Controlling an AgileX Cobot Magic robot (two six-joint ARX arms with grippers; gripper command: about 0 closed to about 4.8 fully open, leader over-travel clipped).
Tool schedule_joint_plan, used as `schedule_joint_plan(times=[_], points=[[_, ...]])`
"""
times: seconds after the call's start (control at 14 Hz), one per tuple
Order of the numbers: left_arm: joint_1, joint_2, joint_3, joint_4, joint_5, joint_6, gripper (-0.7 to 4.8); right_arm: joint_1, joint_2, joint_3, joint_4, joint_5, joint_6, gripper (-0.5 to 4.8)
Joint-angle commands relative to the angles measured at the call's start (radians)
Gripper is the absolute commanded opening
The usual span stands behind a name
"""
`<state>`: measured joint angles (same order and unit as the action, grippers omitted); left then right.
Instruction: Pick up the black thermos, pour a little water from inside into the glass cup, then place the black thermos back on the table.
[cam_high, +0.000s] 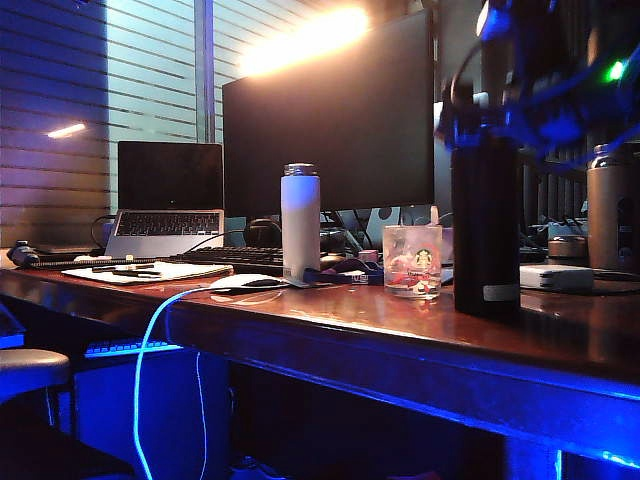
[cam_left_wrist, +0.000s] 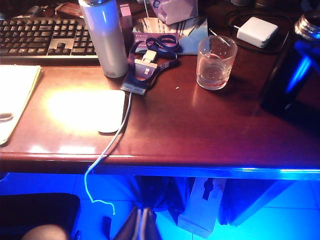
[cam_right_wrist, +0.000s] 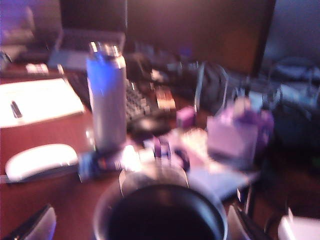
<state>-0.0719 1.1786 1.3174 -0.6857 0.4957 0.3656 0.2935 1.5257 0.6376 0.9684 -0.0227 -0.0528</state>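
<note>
Risk of tipping: the black thermos (cam_high: 485, 225) stands upright on the table (cam_high: 330, 320) just beside the glass cup (cam_high: 412, 261), and an off-centre closure by the right gripper (cam_right_wrist: 145, 227) could knock it into the cup. That gripper is poised above the thermos mouth, jaws spread wide on either side, holding nothing. The left gripper (cam_left_wrist: 142, 225) hangs above the table's front edge, fingers together and empty.

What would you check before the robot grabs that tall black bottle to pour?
1. Black thermos upright on the table: ok.
2. Right gripper open, its fingers either side of the thermos mouth: ok.
3. Thermos lid off: ok, mouth looks open.
4. Glass cup upright, apart from the thermos: ok.
5. Water inside the thermos: cannot tell.
6. Left gripper shut, above the table edge, clear: ok.
</note>
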Motion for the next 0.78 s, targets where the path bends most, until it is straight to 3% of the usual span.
schedule_joint_plan(times=[0.07,0.43,0.57,0.64,0.78], points=[[-0.001,-0.003,0.003,0.006,0.005,-0.003,0.23,0.002,-0.063,0.002,0.003,-0.005,-0.006,4.68],[-0.001,-0.003,0.003,0.006,0.005,-0.003,0.23,0.001,-0.141,0.002,-0.016,-0.002,-0.008,4.66],[-0.001,-0.003,0.003,0.006,0.005,-0.003,0.23,0.001,-0.257,0.002,-0.111,-0.002,-0.034,4.47],[-0.001,-0.003,0.003,0.006,0.005,-0.003,0.23,-0.001,-0.565,0.002,-0.493,0.009,-0.079,3.25],[-0.001,-0.003,0.003,0.006,0.005,-0.003,0.23,-0.001,-0.694,0.002,-0.702,0.073,-0.082,0.53]])
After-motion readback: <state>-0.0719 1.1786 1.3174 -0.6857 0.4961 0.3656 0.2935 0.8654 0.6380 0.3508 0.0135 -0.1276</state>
